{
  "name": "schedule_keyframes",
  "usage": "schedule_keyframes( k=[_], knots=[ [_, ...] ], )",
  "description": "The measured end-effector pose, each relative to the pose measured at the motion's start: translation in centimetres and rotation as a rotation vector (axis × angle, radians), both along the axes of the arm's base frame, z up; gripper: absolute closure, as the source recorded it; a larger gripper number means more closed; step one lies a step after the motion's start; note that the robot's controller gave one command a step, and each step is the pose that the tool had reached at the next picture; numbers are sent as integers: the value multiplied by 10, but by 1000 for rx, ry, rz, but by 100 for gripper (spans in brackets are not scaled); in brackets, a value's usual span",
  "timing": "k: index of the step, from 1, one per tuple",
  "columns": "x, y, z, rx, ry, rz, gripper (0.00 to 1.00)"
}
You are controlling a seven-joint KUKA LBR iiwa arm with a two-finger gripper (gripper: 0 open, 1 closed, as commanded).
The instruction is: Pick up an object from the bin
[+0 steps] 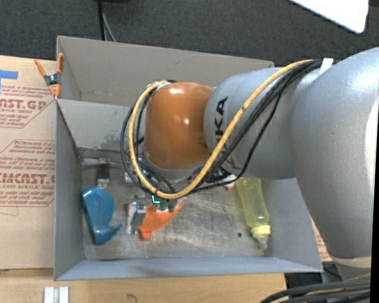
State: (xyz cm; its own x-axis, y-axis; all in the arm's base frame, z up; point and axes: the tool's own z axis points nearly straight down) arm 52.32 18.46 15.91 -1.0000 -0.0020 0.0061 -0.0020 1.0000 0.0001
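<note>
The tool (pixel 137 216) hangs low in the left half of the bin (pixel 171 266), close to the floor, showing as a small grey metal part under the wrist with a green light just right of it. Most of it is hidden from above, so I cannot tell whether it is apart, together or clamped on anything. Right against its right side lies a small orange piece (pixel 153 223), flat and angular, tilted with one tip pointing up and right; it seems to touch the tool, but a grip on it cannot be made out. To the left, near but apart, lies a blue piece (pixel 100 215), rounded and curving to a hooked end at the bottom, close to the bin's left wall. Well to the right, a yellow-green tube (pixel 252 208) lies lengthwise on the floor with its capped end toward the front wall. Above the tool sits the rounded orange cover (pixel 175 125), looped by yellow and black cables (pixel 135 135), and behind it the thick grey arm (pixel 318 116) crosses the bin's right side.
</note>
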Motion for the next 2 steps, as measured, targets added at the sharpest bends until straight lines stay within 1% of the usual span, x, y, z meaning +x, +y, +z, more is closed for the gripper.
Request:
schedule_keyframes(
  k=[1,2],
  knots=[
    [2,-1,3,1,-6,-1,0],
    [-1,-14,-7,4,-11,147,0]
  ],
)
